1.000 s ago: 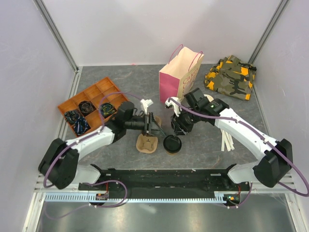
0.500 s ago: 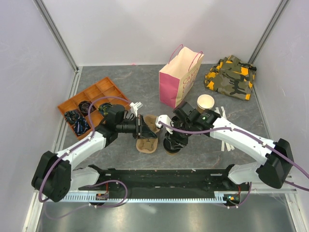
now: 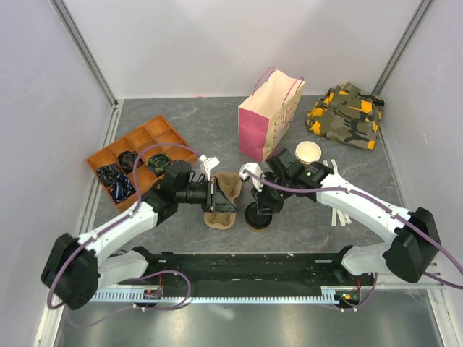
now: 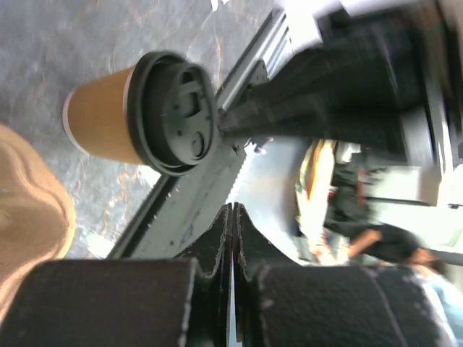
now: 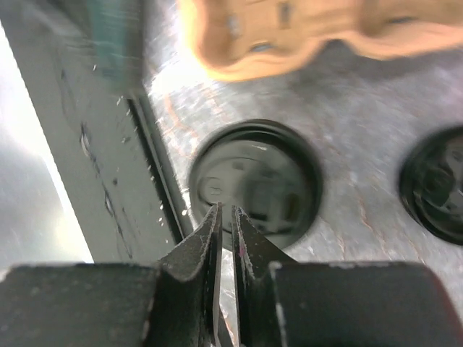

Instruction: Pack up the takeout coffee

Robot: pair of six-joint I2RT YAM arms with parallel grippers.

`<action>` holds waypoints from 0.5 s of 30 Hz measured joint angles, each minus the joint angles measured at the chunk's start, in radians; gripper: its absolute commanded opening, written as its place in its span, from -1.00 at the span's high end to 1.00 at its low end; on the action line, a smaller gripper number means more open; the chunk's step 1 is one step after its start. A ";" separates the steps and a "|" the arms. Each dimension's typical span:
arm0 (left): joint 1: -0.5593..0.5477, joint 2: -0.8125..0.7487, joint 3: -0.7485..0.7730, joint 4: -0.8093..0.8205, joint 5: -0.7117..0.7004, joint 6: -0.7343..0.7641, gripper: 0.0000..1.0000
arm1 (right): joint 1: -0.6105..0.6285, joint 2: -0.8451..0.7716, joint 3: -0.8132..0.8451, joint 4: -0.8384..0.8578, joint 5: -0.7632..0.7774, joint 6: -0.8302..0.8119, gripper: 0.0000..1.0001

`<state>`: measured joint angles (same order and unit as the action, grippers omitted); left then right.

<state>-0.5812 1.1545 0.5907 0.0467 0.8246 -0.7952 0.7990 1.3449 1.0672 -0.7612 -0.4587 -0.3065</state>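
Takeout coffee (image 3: pixel 258 217) stands upright on the tabletop (image 3: pixel 181 126), near side of the pink bag (image 3: pixel 255 129) and well apart from it, lid up, long axis vertical. Right fingers (image 5: pixel 199 249) hang just over the lid, drawn almost together, holding nothing. Left fingers (image 4: pixel 215 246) pressed together, empty, near-left of the bag, cup off to their side. Right arm is nearer; its fingers likely need spreading to grip.
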 measured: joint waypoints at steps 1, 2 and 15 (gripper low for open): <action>-0.003 -0.031 0.000 -0.008 -0.020 0.023 0.96 | -0.027 -0.004 0.000 0.008 -0.011 0.018 0.67; -0.004 -0.065 0.001 -0.020 -0.039 0.051 0.96 | -0.055 -0.005 0.000 0.014 -0.023 0.036 0.67; -0.355 -0.163 0.185 -0.297 -0.348 0.776 0.96 | -0.124 0.032 -0.068 0.073 -0.114 0.198 0.66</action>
<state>-0.9360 0.9916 0.7761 -0.2504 0.4770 -0.0189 0.6754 1.3766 0.9997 -0.6880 -0.5732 -0.1081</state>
